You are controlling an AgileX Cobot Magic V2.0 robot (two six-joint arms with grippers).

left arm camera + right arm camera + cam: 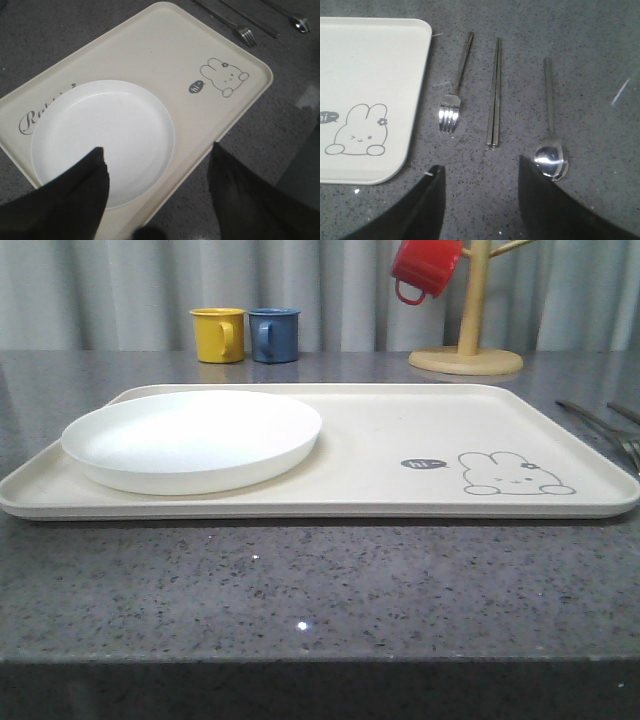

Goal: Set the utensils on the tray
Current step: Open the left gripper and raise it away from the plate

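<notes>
The cream tray (pixel 380 440) with the rabbit drawing lies in the middle of the grey table, its rim also in the left wrist view (pixel 150 30) and right wrist view (pixel 370 60). Right of it on the bare table lie a silver fork (pixel 454 97), a pair of chopsticks (pixel 495 92) and a spoon (pixel 550 130), side by side and parallel. The fork (pixel 240 31), chopsticks (pixel 250 20) and spoon (pixel 295 20) also show beyond the tray's far corner. My right gripper (pixel 480 170) hangs open above the table just short of the chopsticks' ends. My left gripper (pixel 157 152) is open above the tray's near edge.
A white plate (pixel 195 440) sits on the tray's left half. At the back stand a yellow mug (pixel 218 334) and a blue mug (pixel 274 335). A wooden mug tree (pixel 468 340) at the back right carries a red mug (pixel 420 268).
</notes>
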